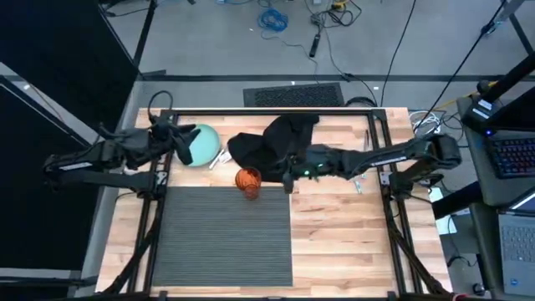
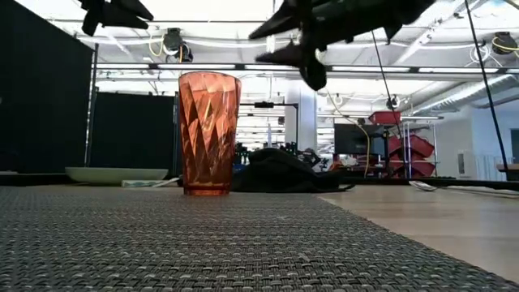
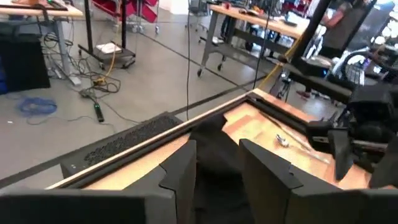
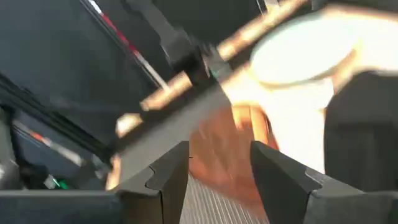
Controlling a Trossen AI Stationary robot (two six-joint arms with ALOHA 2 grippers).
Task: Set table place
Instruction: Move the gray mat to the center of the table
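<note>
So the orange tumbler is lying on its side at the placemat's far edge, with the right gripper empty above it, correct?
Not quite: the orange tumbler stands upright, as the low view shows. The rest holds: it is at the placemat's far edge, and the right gripper hangs above and beside it, fingers open and holding nothing.

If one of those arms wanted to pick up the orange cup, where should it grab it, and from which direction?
Probably around the upper wall of the orange cup, coming in from the side. It stands upright on the far edge of the placemat, tall and widening toward the rim, so fingers closing across it level should hold. The right gripper hangs beside it, open; the black napkin lies just behind.
</note>
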